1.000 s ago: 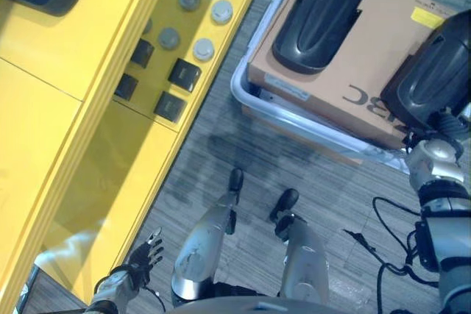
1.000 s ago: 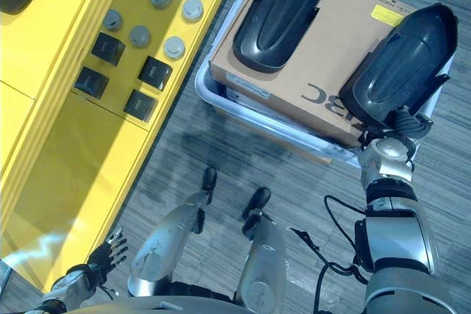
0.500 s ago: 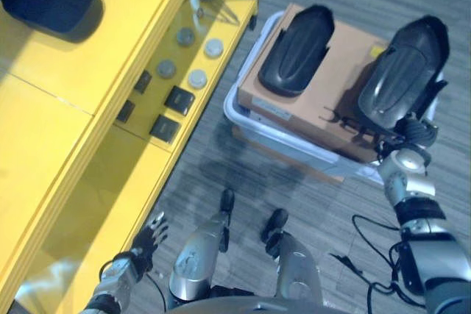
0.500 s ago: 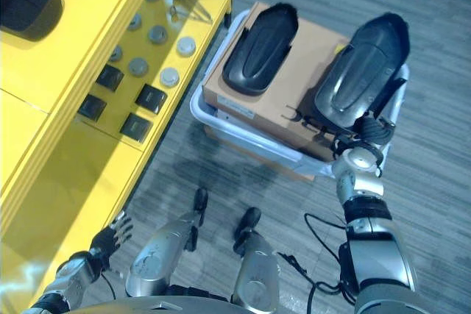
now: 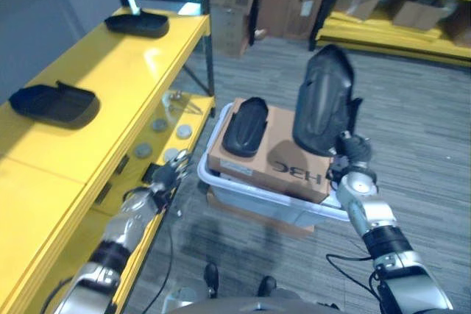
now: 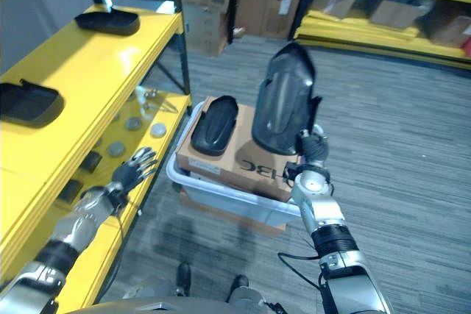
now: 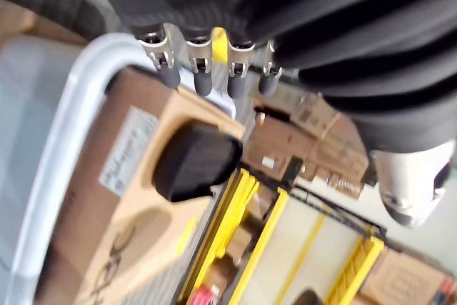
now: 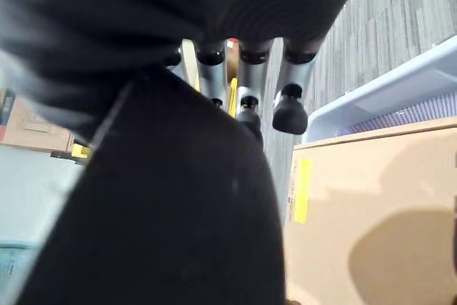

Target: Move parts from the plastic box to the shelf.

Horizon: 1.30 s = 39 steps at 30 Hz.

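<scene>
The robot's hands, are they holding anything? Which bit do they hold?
The right hand holds a black part upright by its bottom end. The left hand is open and holds nothing.

Bright, even light; glare on the yellow shelf [image 5: 147, 56]; wrist views blurred.

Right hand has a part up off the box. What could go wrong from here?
1. The right hand grips the tall black part only at its bottom edge, upright; it might tip or slip out during the carry.
2. The second black part lies loose on the cardboard box in the plastic box; a swing toward the yellow shelf passes over it and may knock it.
3. The open left hand hangs near that path.
</scene>
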Tool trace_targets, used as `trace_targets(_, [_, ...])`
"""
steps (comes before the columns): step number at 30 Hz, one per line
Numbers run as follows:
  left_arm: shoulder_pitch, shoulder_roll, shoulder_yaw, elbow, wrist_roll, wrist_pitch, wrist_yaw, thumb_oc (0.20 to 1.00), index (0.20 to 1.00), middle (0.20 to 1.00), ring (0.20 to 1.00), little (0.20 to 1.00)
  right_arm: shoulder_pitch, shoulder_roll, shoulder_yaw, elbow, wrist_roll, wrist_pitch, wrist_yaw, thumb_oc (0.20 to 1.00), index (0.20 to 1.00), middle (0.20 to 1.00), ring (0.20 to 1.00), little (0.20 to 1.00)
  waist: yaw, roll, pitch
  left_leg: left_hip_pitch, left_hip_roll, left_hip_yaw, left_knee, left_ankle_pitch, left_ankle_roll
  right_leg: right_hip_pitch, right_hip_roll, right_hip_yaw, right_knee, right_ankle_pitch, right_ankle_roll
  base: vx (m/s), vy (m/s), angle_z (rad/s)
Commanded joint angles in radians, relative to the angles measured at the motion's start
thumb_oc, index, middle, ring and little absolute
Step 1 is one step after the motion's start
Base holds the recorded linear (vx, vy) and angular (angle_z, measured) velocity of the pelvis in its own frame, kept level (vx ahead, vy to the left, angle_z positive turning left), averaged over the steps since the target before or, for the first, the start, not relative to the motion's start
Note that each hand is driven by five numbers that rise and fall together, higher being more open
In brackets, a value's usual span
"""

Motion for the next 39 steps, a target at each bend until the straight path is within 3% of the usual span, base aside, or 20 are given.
trace_targets(1, [-0.068,-0.035,-0.08,0.022,-0.07,0.071,0.018,1.0,1.0,1.0,1.0,1.0,-0.115,-0.014,0.023,0.036,-0.028,-0.048,0.055,0.2,0.2,0.2,0.2,0.2,0.014,-0.018,-0.046,-0.034,0.069,0.022,0.064,-0.056,-0.064,0.008,-0.065,0.051,-0.049,0.02,0.098,0.02,-0.006,-0.17])
trace_targets(5, [-0.258,-0.104,-0.18,0.125,-0.146,0.16,0.09,1.0,1.0,1.0,1.0,1.0,-0.21,0.045,0.157,0.12,-0.036,-0.019,0.094,0.2,0.2,0.2,0.2,0.2,-0.029,-0.019,-0.078,-0.007,0.07,0.048,0.058,-0.062,-0.068,0.02,-0.059,0.076,-0.065,0.025,0.103,0.03,-0.01,-0.22])
trace_targets(9, [-0.308,-0.124,-0.226,0.153,-0.126,0.2,0.095,1.0,1.0,1.0,1.0,1.0,-0.23,0.062,0.188,0.163,-0.03,-0.024,0.117,0.2,0.2,0.2,0.2,0.2,-0.042,-0.02,-0.089,0.0,0.073,0.06,0.063,-0.069,-0.07,0.021,-0.057,0.084,-0.067,0.025,0.105,0.02,-0.011,-0.14])
trace_targets(16, [-0.348,-0.153,-0.28,0.165,-0.106,0.216,0.124,1.0,1.0,1.0,1.0,1.0,-0.25,0.085,0.242,0.203,-0.028,-0.018,0.145,0.2,0.2,0.2,0.2,0.2,-0.055,-0.022,-0.1,0.008,0.071,0.072,0.062,-0.078,-0.069,0.023,-0.057,0.094,-0.074,0.025,0.11,0.01,-0.005,-0.05])
trace_targets(29, [-0.351,-0.197,-0.317,0.159,-0.067,0.185,0.154,1.0,1.0,1.0,1.0,1.0,-0.25,0.152,0.312,0.222,-0.059,-0.001,0.243,0.2,0.2,0.2,0.2,0.2,-0.054,-0.025,-0.11,0.013,0.064,0.065,0.056,-0.083,-0.066,0.025,-0.054,0.093,-0.078,0.023,0.112,0.0,0.0,0.0])
trace_targets(38, [-0.331,-0.214,-0.334,0.139,0.016,0.178,0.16,1.0,1.0,1.0,1.0,1.0,-0.257,0.195,0.359,0.202,-0.096,0.018,0.241,0.2,0.2,0.2,0.2,0.2,-0.044,-0.026,-0.112,0.016,0.059,0.054,0.049,-0.083,-0.065,0.032,-0.054,0.089,-0.082,0.02,0.112,0.0,0.0,0.0])
trace_targets(39, [-0.329,-0.209,-0.345,0.13,0.039,0.165,0.163,0.909,0.909,0.909,0.909,0.909,-0.258,0.193,0.365,0.2,-0.092,0.022,0.239,0.2,0.2,0.2,0.2,0.2,-0.043,-0.025,-0.111,0.016,0.059,0.052,0.049,-0.082,-0.064,0.031,-0.054,0.089,-0.08,0.019,0.113,0.0,0.0,0.0])
